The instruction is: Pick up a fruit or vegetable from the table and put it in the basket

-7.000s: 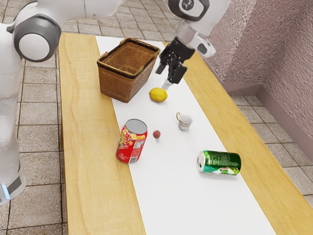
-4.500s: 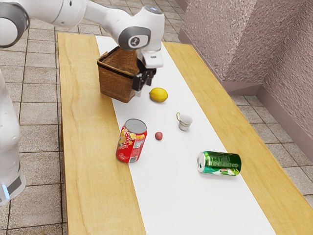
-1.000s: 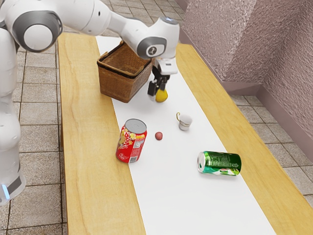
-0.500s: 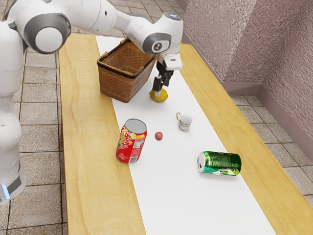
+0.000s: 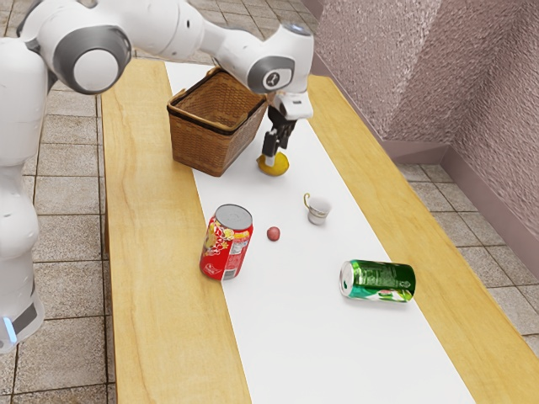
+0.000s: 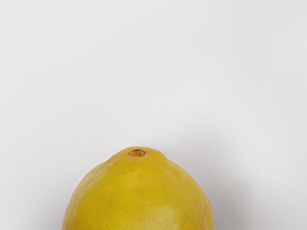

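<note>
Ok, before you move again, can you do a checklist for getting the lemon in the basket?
1. Gripper at the lemon: ok.
2. Firm grip on it: cannot tell.
3. Lemon inside the basket: not ok, it's beside it.
4. Basket upright, top open: ok.
5. Cup apart from the lemon: ok.
6. Red can standing up: ok.

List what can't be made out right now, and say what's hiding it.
- Part of the lemon, exterior view: behind the end effector; whether it is gripped, I cannot tell.
- The rest of the lemon, wrist view: cut off by the lower edge.
- Part of the basket's inside, exterior view: behind its near wall.
- What the small reddish ball is, exterior view: too small.
</note>
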### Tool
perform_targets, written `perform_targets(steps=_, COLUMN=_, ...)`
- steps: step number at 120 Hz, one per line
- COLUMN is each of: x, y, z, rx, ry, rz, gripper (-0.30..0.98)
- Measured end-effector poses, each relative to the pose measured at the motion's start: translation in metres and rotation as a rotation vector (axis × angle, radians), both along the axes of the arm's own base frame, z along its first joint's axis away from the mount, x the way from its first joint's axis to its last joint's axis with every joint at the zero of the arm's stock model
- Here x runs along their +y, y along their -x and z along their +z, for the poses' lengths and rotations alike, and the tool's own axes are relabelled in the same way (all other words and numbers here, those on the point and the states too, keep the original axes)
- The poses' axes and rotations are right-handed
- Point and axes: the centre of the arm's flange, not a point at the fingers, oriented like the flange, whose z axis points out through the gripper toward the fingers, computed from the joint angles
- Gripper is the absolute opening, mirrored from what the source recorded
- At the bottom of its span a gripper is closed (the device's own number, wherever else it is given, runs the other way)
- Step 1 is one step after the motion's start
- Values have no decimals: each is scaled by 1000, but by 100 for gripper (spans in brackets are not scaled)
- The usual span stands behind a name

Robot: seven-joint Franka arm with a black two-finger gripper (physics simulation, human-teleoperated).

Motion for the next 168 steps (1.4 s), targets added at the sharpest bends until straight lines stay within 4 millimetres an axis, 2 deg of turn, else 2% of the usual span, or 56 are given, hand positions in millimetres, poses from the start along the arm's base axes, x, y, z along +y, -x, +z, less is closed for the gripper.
perform_targets(steps=48, x=0, y=-3, z=-18, rx=23, ry=19, rz=3, gripper=69)
perform_targets(steps=74, x=18, y=0, z=-26, rx=30, ry=33, rz=36, gripper=69)
perform_targets(steps=97, x=13, y=-5, z=-38, rx=42, ry=43, rz=27, gripper=69)
perform_targets(steps=104, x=10, y=-6, z=-41, rx=45, ry=44, rz=23, gripper=62)
perform_targets(steps=119, x=2, y=-10, z=-46, rx=47, ry=45, rz=11, gripper=38)
perform_targets(steps=129, x=0, y=-9, z=-28, rx=19, ry=35, rz=11, gripper=27)
perform_targets(steps=150, x=2, y=12, z=53, rx=-85, ry=1, rz=37, gripper=21)
perform_targets(steps=168, x=19, y=36, z=97, rx=-129, ry=-19, rz=83, gripper=18)
